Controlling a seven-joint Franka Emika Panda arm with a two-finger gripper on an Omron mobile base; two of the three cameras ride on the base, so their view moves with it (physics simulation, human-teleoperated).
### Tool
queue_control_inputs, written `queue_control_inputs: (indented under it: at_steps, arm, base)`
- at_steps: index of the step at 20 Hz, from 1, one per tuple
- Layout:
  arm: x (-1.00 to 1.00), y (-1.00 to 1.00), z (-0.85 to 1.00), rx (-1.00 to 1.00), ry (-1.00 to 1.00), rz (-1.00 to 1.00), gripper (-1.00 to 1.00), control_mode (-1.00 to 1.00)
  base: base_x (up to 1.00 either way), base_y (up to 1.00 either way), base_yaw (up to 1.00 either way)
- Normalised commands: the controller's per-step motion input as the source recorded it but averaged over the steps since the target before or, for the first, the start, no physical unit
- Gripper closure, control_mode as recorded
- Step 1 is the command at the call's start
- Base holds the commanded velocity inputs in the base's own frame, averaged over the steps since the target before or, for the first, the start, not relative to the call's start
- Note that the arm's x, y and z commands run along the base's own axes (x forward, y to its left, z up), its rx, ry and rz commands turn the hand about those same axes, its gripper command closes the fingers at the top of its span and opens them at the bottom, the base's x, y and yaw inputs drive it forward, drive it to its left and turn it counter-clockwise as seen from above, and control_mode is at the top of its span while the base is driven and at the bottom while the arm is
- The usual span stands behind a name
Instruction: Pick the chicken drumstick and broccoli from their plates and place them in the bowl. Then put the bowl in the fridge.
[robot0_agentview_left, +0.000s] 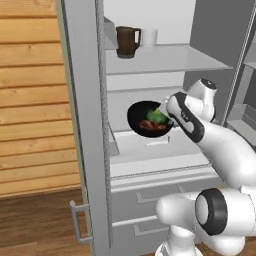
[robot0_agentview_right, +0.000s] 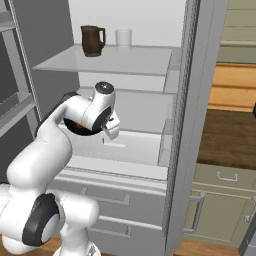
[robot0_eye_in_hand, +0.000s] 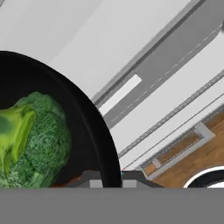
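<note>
The two-finger gripper (robot0_eye_in_hand: 111, 183) is clamped on the rim of the glossy black bowl (robot0_agentview_left: 137, 113), holding it inside the open light-grey fridge (robot0_agentview_left: 85, 125) above the pale shelf's (robot0_agentview_left: 145, 147) front edge. The bright green broccoli (robot0_eye_in_hand: 37, 140) and reddish-brown chicken drumstick (robot0_agentview_left: 152, 127) lie inside, just beside the fingers.

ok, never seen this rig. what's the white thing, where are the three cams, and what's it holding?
It is a rendered kitchen. The white thing is a robot arm on a driving base. Two cameras ride on the base behind it, left and right; the third sits on the hand. The gripper grips the rim of the black bowl, holding it inside the open fridge above a pale shelf. In the bowl lie the broccoli and the chicken drumstick. On the upper shelf stand a brown jug and a white cup.
</note>
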Motion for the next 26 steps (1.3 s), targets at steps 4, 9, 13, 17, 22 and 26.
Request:
queue_control_inputs:
  at_steps: [4,9,13,17,22,26]
  arm:
    - [1.00,0.21,-0.27,-0.20,0.14,-0.08,1.00,-1.00]
    - [1.00,0.00,0.00,-0.08,0.07,-0.04,1.00,-1.00]
    - [1.00,0.00,-0.13,0.00,0.00,-0.05,1.00,-1.00]
    - [0.91,0.00,-0.17,0.00,0.00,-0.05,1.00,-1.00]
    - [0.10,0.02,-0.23,0.00,-0.01,0.00,-1.00,-1.00]
    - [0.06,0.00,0.00,0.00,-0.02,0.00,-1.00,-1.00]
  base:
    - [0.00,0.00,0.00]
    - [0.00,0.00,0.00]
    - [0.00,0.00,0.00]
    - [0.00,0.00,0.00]
    - [0.00,0.00,0.00]
    - [0.00,0.00,0.00]
